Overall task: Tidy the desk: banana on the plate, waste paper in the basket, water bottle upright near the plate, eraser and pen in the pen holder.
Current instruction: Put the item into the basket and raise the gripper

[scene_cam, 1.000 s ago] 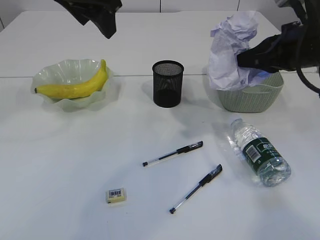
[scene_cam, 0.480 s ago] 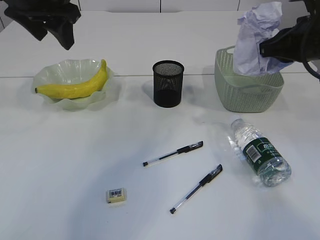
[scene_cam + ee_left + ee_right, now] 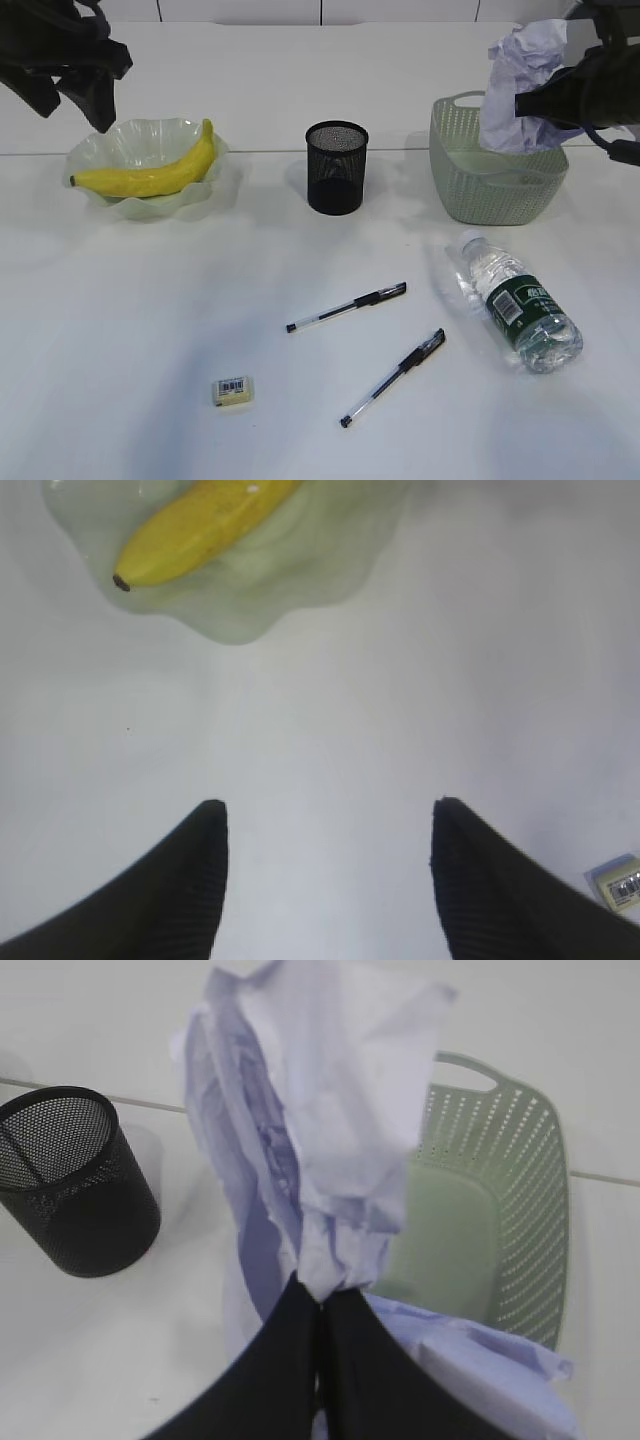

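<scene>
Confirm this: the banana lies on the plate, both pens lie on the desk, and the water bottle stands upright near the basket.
One thing is wrong: the water bottle is not upright. The exterior view shows it lying on its side on the desk, in front of the basket. The rest holds: the banana lies on the plate, and both pens lie on the desk.

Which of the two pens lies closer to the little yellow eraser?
The upper pen, below the black mesh cup; its tip lies nearer the eraser than the lower pen beside the bottle.
</scene>
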Tool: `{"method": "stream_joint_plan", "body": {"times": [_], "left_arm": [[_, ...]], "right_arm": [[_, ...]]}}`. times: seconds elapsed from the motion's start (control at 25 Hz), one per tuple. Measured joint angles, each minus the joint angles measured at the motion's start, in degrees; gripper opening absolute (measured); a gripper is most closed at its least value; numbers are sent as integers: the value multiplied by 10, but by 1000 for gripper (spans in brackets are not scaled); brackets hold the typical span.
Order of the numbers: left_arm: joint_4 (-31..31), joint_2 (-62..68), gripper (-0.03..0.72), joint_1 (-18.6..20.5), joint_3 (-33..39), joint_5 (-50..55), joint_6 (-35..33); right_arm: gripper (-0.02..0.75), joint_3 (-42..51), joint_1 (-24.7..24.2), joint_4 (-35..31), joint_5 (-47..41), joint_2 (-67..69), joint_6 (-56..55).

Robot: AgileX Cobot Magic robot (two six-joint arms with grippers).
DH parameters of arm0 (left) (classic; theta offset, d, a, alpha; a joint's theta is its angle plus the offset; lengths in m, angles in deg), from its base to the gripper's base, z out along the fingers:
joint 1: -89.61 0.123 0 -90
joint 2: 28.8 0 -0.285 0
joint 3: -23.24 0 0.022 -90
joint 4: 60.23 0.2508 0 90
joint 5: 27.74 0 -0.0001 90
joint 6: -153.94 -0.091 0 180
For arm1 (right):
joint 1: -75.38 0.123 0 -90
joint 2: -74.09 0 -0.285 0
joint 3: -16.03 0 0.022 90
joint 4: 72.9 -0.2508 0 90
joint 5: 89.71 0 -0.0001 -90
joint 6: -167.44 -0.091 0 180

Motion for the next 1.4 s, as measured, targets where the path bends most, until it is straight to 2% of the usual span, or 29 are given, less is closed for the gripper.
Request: {"method": "stream_joint_plan", "body": {"times": [0.48, 1.12, 1.2, 1.28, 1.4], "left_arm": [[21, -67, 454, 8, 107, -3, 33], [54, -215, 454, 9, 299, -54, 73], [58, -221, 454, 9, 315, -56, 75], [60, -224, 454, 9, 327, -60, 76], [60, -225, 454, 9, 331, -63, 76]], "right_arm": [[-15, -98, 0, -4, 41, 92, 7], [-14, -143, 0, -5, 66, 149, 10], [6, -143, 0, -5, 68, 149, 10], [60, -144, 0, -5, 69, 149, 10], [199, -147, 0, -7, 71, 149, 11]]}}
